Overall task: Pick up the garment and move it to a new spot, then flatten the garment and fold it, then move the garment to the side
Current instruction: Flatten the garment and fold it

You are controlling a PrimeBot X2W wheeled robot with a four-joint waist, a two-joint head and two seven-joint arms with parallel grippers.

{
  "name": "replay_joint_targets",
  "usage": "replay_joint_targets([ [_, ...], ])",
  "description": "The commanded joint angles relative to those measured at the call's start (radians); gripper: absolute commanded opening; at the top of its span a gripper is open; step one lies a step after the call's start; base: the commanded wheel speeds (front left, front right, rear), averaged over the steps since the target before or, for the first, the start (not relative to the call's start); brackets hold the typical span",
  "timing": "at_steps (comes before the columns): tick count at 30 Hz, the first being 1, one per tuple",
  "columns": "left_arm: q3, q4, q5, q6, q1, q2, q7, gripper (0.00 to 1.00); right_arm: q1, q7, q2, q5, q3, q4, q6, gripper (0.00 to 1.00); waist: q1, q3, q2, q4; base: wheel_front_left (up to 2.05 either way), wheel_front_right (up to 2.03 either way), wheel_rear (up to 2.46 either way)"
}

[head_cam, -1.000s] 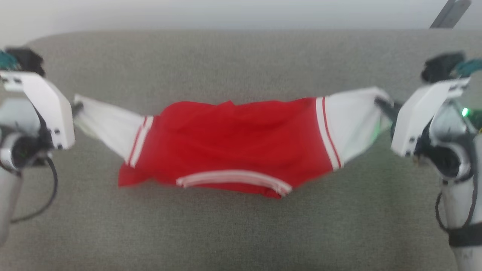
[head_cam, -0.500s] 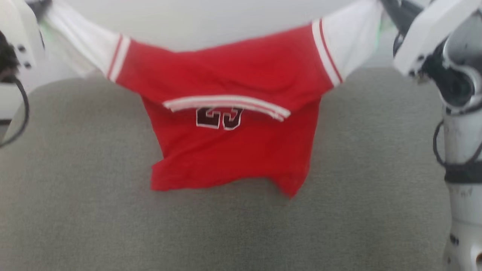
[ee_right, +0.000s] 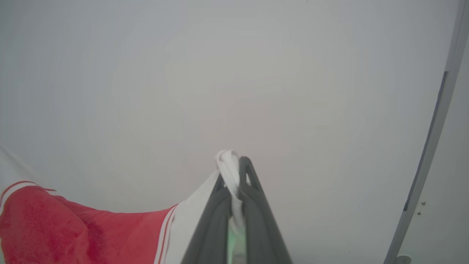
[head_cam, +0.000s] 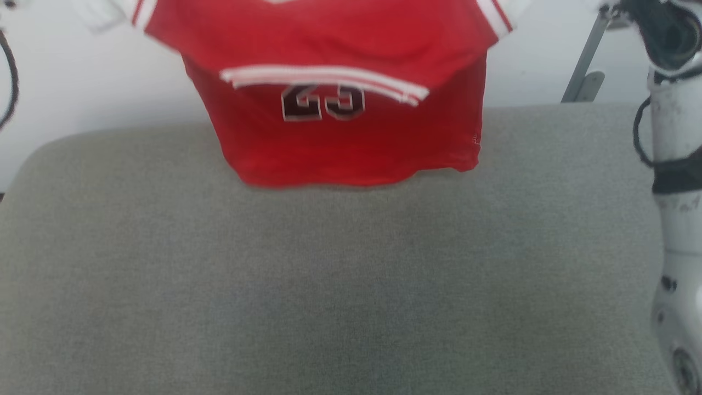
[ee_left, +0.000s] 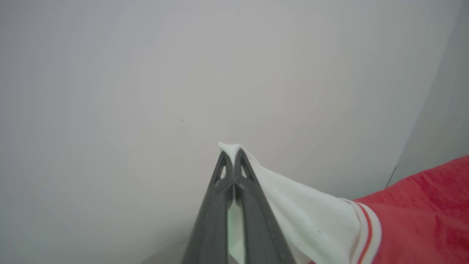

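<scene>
The left jaws are pressing together on the tip of one white sleeve [ee_left: 300,212], with the cloth pinched between their two dark fingers [ee_left: 256,205]. The right jaws are clamping the bunched end of the other white sleeve [ee_right: 192,216], which is poking out past that arm's fingers [ee_right: 256,220].

The garment [head_cam: 340,137] is hanging stretched between them, high at the top of the head view, with its red body drooping down. A band of stripe trim [head_cam: 323,77] is lying across it just above a dark number [head_cam: 323,102].

The garment's lower edge is hanging by the far edge of the grey fabric-covered worktop [head_cam: 329,285]. The blur is hiding whether the two are touching.

A pale wall [head_cam: 82,82] is standing behind. The right arm's pale forearm [head_cam: 677,219] is rising along the right edge of the head view, with a black cable [head_cam: 639,137] looping beside it. A grey metal strut [head_cam: 584,66] is leaning in front of the wall.
</scene>
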Motion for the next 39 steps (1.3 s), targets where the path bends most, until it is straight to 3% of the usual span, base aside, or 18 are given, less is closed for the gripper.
replay_joint_targets([
  [1,0.002,0.021,0.006,-0.005,-0.032,-0.009,-0.031,0.00,-0.032,-0.033,-0.012,0.001,0.001,0.031,0.000,0.00,0.0000,0.022,0.0000,0.001,0.00,0.00,0.00],
  [10,-0.013,0.140,0.040,-0.016,-0.198,-0.078,-0.185,0.00,-0.204,-0.241,-0.053,-0.038,0.072,0.208,0.000,0.00,0.0000,0.184,0.0000,0.018,0.00,0.00,0.00],
  [14,-0.015,0.189,0.054,-0.016,-0.294,-0.107,-0.267,0.00,-0.290,-0.385,-0.072,-0.068,0.116,0.266,0.000,0.00,0.0000,0.276,0.0000,0.030,0.00,0.00,0.00],
  [22,-0.023,0.265,0.124,-0.011,-0.466,-0.150,-0.553,0.00,-0.444,-0.699,-0.119,-0.192,0.161,0.380,0.000,0.00,0.0000,0.410,0.0000,0.051,0.00,0.00,0.00],
  [25,-0.023,0.292,0.136,-0.014,-0.494,-0.161,-0.665,0.00,-0.466,-0.723,-0.133,-0.255,0.179,0.389,0.000,0.00,0.0000,0.439,0.0000,0.064,0.00,0.00,0.00],
  [31,-0.046,0.390,0.114,-0.022,-0.432,-0.184,-0.685,0.00,-0.408,-0.725,-0.129,-0.252,0.200,0.441,0.000,0.00,0.0000,0.447,0.0000,0.083,0.00,0.00,0.00],
  [39,-0.146,0.477,0.076,-0.028,-0.241,-0.199,-0.587,0.00,-0.234,-0.638,-0.125,-0.035,0.346,0.501,0.000,0.00,0.0000,0.395,0.0000,0.103,0.00,0.00,0.00],
])
